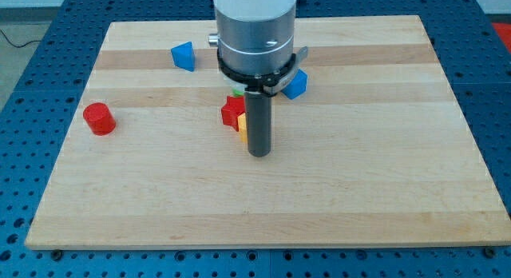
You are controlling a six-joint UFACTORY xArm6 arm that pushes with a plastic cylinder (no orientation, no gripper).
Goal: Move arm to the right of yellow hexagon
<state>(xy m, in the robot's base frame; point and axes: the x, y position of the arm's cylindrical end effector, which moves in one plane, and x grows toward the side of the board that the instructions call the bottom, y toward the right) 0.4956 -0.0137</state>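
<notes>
My tip (259, 153) rests on the wooden board (263, 198) near its middle. A yellow block (241, 125), mostly hidden behind the rod, shows only as a sliver just left of the rod; its shape cannot be made out. A red block (232, 111) sits against it at the upper left, and a small bit of green (237, 93) shows above that. The tip is just below and to the right of the yellow block, close to it or touching.
A red cylinder (99, 118) stands at the view's left. A blue block (184, 56) lies at the upper left, another blue block (296, 85) just right of the arm's body. Blue perforated table surrounds the board.
</notes>
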